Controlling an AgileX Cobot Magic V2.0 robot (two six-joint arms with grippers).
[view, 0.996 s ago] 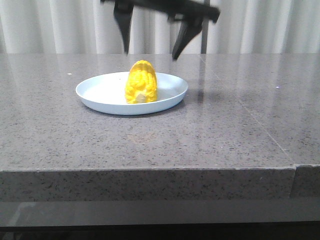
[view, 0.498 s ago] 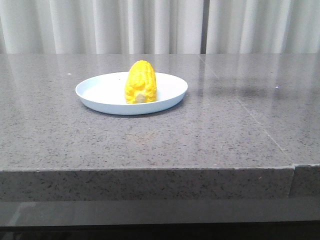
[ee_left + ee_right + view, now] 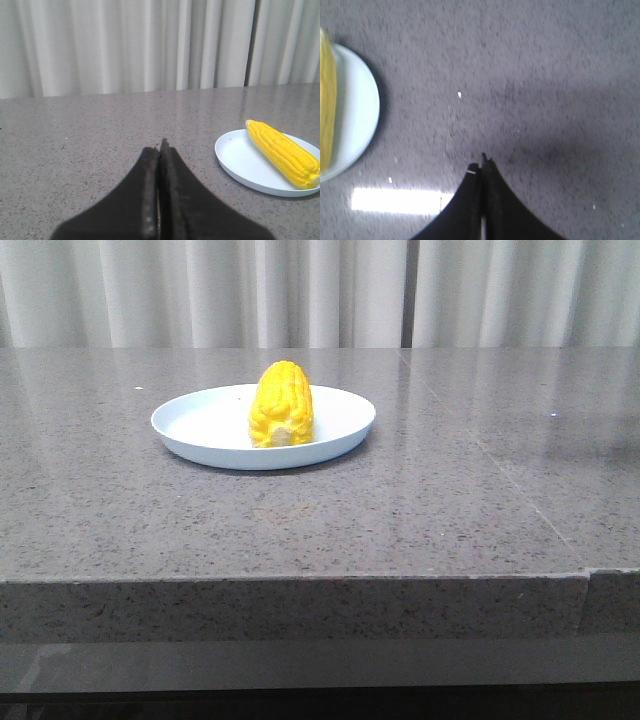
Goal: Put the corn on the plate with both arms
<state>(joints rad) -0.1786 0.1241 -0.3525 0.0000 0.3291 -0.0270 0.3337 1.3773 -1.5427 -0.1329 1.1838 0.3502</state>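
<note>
Corn point(image 3: 281, 405): one bright yellow toy cob, tapered, with a pale stub end, which lay lengthwise inside the pale blue-white plate point(image 3: 200, 427) on the grey speckled stone table point(image 3: 400, 520). Judged light and rigid, moulded plastic by its look; the kernel rows should give some purchase, though the rounded body may roll. Best taken across the thick middle, the fingers square to the long axis. Left gripper point(image 3: 160, 150) was clenched on nothing, high over the table and well apart from the plate. Right gripper point(image 3: 482, 165) was likewise clenched and empty, above bare table beside the plate. Compared with one second ago, the open black gripper above the cob had left the front view; cob and plate were unmoved.
</note>
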